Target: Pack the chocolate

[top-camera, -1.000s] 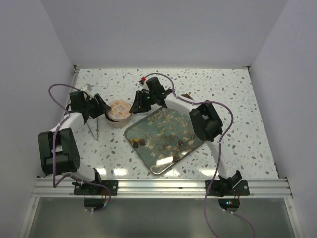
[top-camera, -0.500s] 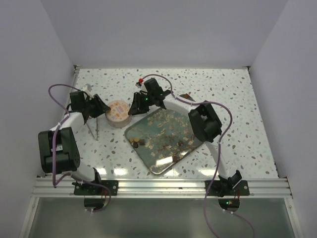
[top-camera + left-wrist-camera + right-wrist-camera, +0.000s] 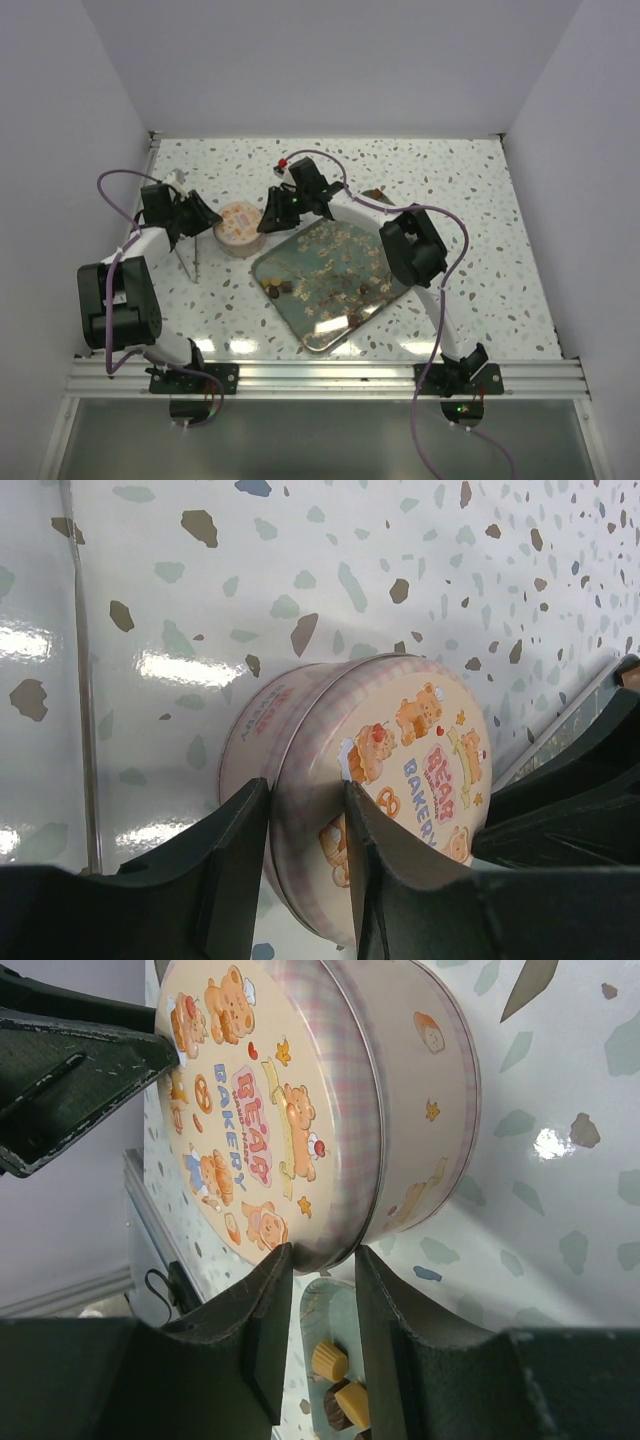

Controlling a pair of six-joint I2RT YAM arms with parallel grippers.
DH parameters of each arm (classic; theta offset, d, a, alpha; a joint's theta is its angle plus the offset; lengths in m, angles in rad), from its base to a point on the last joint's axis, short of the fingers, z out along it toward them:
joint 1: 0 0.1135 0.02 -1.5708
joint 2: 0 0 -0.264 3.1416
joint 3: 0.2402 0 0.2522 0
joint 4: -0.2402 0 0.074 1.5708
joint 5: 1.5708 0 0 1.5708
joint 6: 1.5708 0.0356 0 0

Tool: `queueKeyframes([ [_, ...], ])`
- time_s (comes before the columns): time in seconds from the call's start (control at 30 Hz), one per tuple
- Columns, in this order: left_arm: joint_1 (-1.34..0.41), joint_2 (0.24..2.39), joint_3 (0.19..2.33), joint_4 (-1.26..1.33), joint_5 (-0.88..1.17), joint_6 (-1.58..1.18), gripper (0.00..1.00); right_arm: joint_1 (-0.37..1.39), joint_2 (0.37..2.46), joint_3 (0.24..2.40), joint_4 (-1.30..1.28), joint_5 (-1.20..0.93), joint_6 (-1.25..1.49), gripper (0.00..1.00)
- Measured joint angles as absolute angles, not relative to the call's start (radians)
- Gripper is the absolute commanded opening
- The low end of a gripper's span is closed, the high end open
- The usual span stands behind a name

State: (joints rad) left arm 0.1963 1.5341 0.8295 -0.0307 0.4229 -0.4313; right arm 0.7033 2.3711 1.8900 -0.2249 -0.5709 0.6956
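A round pink "Bear Bakery" tin (image 3: 238,227) stands closed on the table left of the grey tray (image 3: 345,300). A few chocolate pieces (image 3: 276,290) lie at the tray's left corner, and tan and brown ones show in the right wrist view (image 3: 331,1361). My left gripper (image 3: 206,222) grips the tin (image 3: 400,750) at its left edge, one finger on the lid face and one on the side wall. My right gripper (image 3: 268,217) pinches the lid rim of the tin (image 3: 300,1110) on its right side.
Thin metal tweezers (image 3: 190,262) lie on the table left of the tin. The tray's near-left corner (image 3: 312,1312) sits just below the right fingers. Purple cables loop over both arms. White walls close in the table on three sides.
My right gripper has shifted slightly left, closing onto the tin's right edge. The left gripper and the tin have stayed nearly still.
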Motion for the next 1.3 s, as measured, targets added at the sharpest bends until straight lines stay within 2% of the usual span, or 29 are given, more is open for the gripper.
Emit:
queueKeyframes([
  [0.83,0.195,1.563,0.816,0.027,0.412,-0.453,0.39,0.707,2.400,2.001,-0.343,-0.486,0.644,0.41],
  [1.3,0.128,1.591,0.875,-0.027,0.285,-0.432,0.39,0.707,2.400,2.053,-0.416,-0.410,0.561,0.44],
])
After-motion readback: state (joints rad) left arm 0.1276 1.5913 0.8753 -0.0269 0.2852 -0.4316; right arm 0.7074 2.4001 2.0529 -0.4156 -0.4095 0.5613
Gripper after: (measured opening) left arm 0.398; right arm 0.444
